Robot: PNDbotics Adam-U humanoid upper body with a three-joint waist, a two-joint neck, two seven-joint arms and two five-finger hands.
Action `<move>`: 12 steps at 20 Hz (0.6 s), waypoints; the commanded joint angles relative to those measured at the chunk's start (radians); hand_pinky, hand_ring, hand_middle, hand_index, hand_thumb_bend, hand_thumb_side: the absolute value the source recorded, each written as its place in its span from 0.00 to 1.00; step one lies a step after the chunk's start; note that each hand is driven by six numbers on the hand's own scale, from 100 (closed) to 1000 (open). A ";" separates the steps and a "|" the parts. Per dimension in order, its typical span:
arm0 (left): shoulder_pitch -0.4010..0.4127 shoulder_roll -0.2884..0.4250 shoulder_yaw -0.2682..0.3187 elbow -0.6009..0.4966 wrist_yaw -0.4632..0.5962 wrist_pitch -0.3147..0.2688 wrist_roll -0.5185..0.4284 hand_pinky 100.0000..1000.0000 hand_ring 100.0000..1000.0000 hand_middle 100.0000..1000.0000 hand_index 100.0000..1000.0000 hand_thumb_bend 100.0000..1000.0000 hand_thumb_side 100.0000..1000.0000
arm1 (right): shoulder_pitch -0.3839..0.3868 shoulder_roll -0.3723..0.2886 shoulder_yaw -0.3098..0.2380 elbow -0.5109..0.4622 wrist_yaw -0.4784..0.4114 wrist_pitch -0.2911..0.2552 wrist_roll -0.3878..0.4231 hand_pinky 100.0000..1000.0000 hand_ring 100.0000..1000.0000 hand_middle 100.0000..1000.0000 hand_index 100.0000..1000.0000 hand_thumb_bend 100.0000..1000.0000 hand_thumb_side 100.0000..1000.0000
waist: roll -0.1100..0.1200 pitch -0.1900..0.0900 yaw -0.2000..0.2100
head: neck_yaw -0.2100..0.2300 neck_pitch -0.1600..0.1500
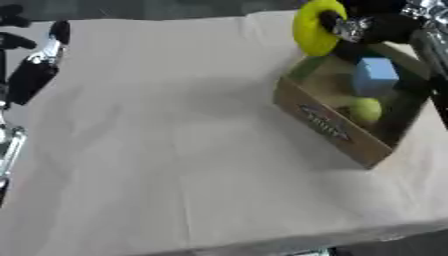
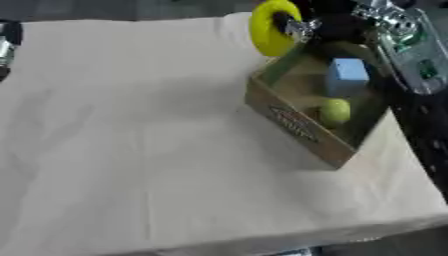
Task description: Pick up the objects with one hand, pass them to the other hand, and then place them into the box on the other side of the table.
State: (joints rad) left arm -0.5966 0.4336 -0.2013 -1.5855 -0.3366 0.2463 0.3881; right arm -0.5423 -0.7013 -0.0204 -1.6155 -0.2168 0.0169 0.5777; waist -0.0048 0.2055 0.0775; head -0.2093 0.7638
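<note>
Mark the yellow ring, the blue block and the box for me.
yellow ring [image 2: 265, 31], right eye view, on its left curve.
blue block [image 1: 376, 76], left eye view, on its front face.
box [image 1: 328, 127], left eye view, on its printed outer wall.

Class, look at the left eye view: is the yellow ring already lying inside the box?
No, the right hand holds the yellow ring above the cardboard box.

Yellow ring upright above box — blue block, green ball inside.
</note>
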 commanded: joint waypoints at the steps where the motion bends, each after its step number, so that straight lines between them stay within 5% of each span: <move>1: 0.013 0.081 0.030 -0.073 0.031 0.018 0.026 0.73 0.53 0.64 0.83 0.46 0.68 | 0.021 -0.056 -0.046 -0.023 0.014 -0.010 -0.049 0.76 0.41 0.29 0.24 0.00 0.19 | 0.012 -0.024 -0.005 | -0.012 -0.011; 3: 0.035 0.108 0.041 -0.107 0.051 0.028 0.039 0.73 0.53 0.64 0.83 0.38 0.74 | 0.046 -0.064 -0.064 -0.022 0.029 -0.018 -0.079 0.76 0.41 0.29 0.24 0.00 0.18 | 0.014 -0.022 -0.007 | -0.015 -0.014; 4: 0.047 0.121 0.048 -0.124 0.065 0.031 0.047 0.73 0.53 0.63 0.83 0.45 0.68 | 0.060 -0.066 -0.073 -0.020 0.037 -0.022 -0.094 0.76 0.41 0.29 0.24 0.00 0.19 | 0.015 -0.020 -0.009 | -0.016 -0.016; 12: 0.118 0.180 0.084 -0.232 0.145 0.044 0.095 0.73 0.52 0.63 0.82 0.45 0.68 | 0.138 -0.064 -0.120 0.026 0.115 -0.054 -0.171 0.76 0.41 0.29 0.24 0.00 0.16 | 0.024 -0.010 -0.013 | -0.023 -0.023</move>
State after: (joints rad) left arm -0.4713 0.5760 -0.1340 -1.7876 -0.2029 0.2899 0.4749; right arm -0.3954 -0.7289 -0.1232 -1.5892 -0.1171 -0.0315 0.4173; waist 0.0066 0.2067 0.0650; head -0.2277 0.7535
